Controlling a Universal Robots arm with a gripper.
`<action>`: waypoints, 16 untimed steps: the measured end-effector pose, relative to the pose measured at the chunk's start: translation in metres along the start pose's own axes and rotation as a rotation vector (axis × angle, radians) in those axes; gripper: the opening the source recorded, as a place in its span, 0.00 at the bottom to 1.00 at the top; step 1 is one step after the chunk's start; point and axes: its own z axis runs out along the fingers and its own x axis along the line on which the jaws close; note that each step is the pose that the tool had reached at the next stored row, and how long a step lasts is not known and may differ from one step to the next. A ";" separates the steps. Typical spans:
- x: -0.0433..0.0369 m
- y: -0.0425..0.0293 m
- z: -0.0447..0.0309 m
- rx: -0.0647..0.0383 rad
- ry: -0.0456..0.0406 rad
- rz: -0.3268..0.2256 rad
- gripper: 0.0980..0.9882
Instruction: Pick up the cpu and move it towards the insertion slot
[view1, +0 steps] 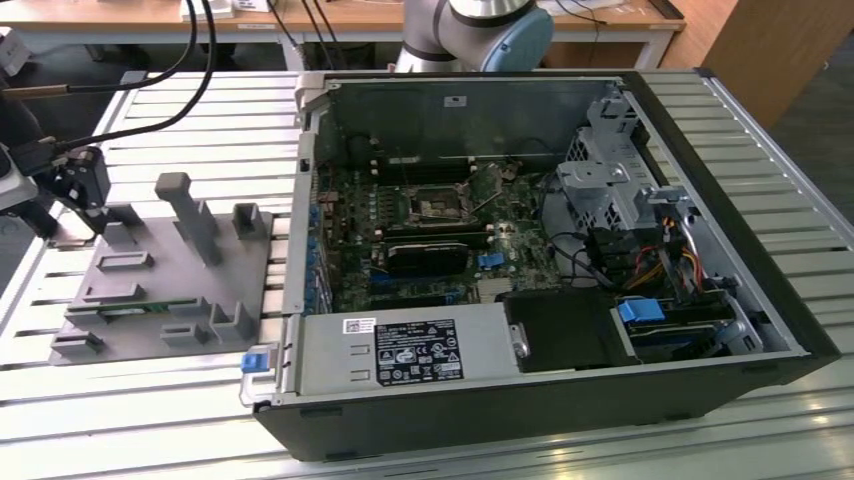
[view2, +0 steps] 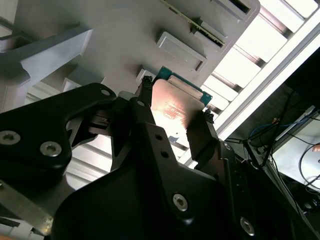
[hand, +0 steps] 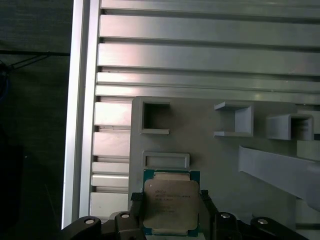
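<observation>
Cpu (hand: 171, 206) tight in the gripper (hand: 171, 200) (over grey fixture (hand: 210, 165)).

one cpu (hand: 171, 205), one fixture (view1: 163, 283), one computer (view1: 561, 412)

Matt grey plastic fixture (hand: 210, 160); satin metal cpu (hand: 171, 202) top; shiny ribbed metal table (hand: 200, 55).

**Three cameras, one shared corner**

In the exterior view we look down from high and well back over the bench (view1: 160, 110), the computer case (view1: 534, 410) and the grey fixture (view1: 174, 280). Both wrist views sit close behind the end effector (hand: 171, 199). The first faces straight down and the second looks obliquely. They share the cpu (view2: 175, 102) and the fixture.
</observation>
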 end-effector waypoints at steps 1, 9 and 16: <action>0.0000 0.0000 -0.0002 0.000 0.0000 0.000 0.48; 0.0000 0.0001 -0.0018 0.000 0.0000 0.000 0.48; 0.0000 0.0002 -0.0043 0.000 -0.0001 0.000 0.48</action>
